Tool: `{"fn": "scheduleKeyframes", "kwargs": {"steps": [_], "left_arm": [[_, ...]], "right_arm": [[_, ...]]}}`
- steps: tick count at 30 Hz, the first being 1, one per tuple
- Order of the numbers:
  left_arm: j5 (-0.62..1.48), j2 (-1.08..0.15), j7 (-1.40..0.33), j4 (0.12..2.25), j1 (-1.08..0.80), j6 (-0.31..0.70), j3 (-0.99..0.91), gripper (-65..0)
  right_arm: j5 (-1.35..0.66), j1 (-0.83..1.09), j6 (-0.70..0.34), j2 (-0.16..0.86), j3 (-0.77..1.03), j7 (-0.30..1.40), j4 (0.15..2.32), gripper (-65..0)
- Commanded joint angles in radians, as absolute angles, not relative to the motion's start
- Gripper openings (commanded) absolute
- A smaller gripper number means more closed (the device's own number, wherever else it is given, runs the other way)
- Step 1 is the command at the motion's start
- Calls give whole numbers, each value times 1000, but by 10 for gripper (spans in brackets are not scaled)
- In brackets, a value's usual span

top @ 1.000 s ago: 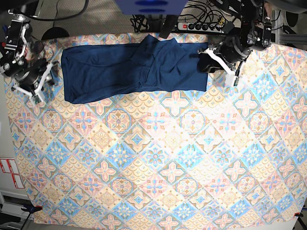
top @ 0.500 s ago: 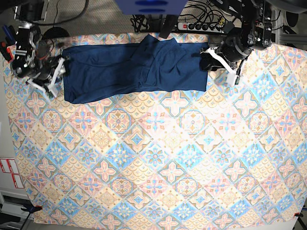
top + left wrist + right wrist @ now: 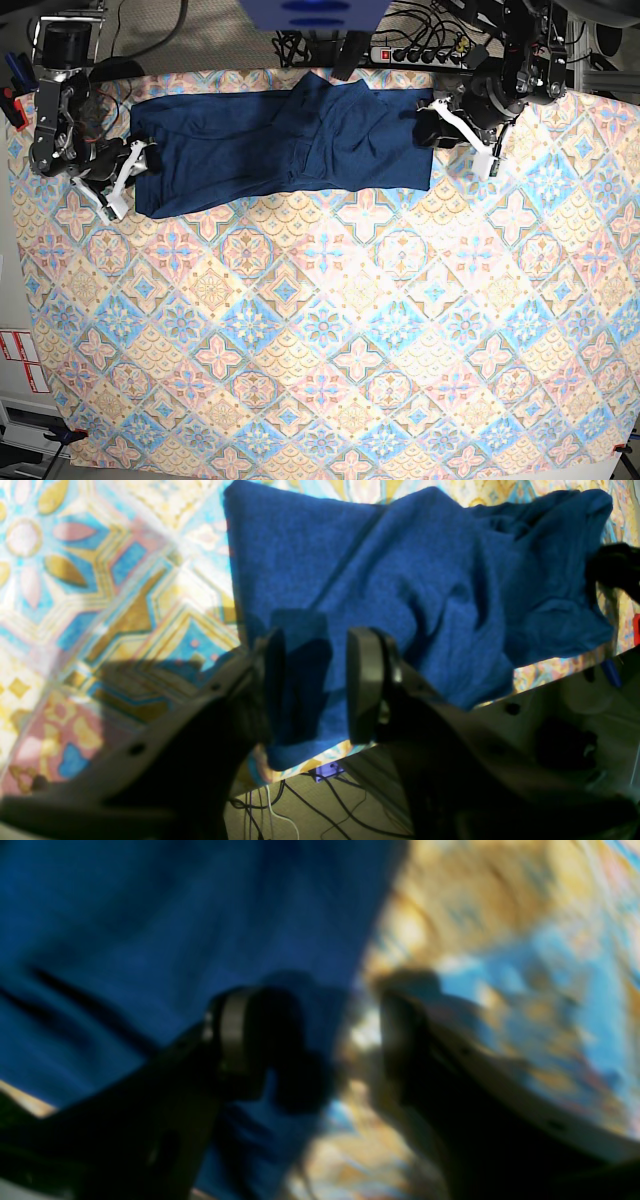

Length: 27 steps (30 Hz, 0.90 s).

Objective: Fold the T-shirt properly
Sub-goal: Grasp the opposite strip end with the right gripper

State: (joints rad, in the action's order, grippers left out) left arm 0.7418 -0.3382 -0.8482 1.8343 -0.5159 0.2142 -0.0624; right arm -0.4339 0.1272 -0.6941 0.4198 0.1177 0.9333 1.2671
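Both jaws gape, gripping nothing: the left gripper (image 3: 312,680) straddles one end of the T-shirt (image 3: 280,140), the right gripper (image 3: 320,1040) its opposite edge. Folded lengthwise into a long band, the garment lies along the far edge of the patterned tablecloth (image 3: 330,330), long axis running side to side; cross folds appear still to come.

Counter (image 3: 330,330) covered by a tiled-pattern cloth in pink, blue and yellow, filling most of the base view. Only the shirt (image 3: 270,140) lies on it, spread along the far edge, long side running left-right, with a rumpled fold near its middle. The shirt's near edge is uneven; the rest of the cloth shows bare pattern.
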Motion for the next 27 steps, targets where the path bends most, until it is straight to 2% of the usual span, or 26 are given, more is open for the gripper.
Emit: {"fn": "scheduleKeyframes", "kwargs": {"steps": [1, 12, 27], "left_arm": [[757, -346, -834, 1850, -518, 220, -67, -442], [757, -346, -832, 1850, -518, 220, -67, -442], [757, -346, -832, 1850, -518, 220, -67, -446]], "right_arm": [[-458, 125, -698, 433, 114, 949, 1259, -308], [-598, 133, -698, 438, 48, 974, 1262, -308], [-599, 137, -698, 438, -133, 978, 1262, -311]]}}
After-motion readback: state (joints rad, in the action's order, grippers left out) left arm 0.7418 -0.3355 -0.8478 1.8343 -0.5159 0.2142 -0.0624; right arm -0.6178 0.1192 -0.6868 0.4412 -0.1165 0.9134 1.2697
